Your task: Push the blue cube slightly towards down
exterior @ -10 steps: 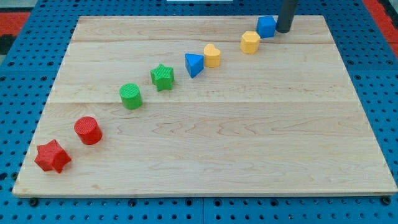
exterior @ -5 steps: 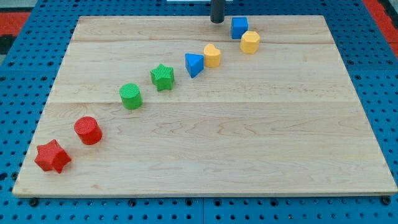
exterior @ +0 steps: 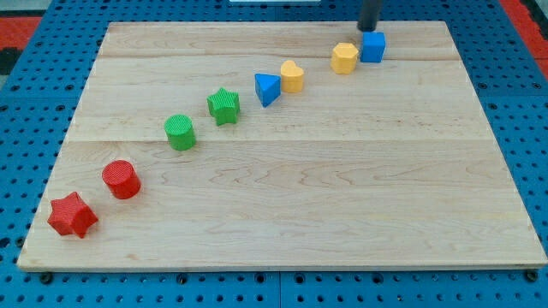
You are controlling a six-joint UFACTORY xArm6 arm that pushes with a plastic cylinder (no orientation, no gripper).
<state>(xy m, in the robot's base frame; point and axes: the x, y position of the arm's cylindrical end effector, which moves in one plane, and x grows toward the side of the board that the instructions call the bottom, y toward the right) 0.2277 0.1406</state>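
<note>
Sitting square-on, blue cube (exterior: 372,47), my tip (exterior: 369,28) just above

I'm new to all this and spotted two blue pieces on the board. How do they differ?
The blue cube is box-shaped with flat square faces; the blue triangle is a wedge with a pointed corner. The blue cube sits near the view's top, touching or nearly touching a yellow block, with my tip just above it; the blue triangle sits lower and further left, beside a yellow heart. Both are blue and similar in size.
</note>
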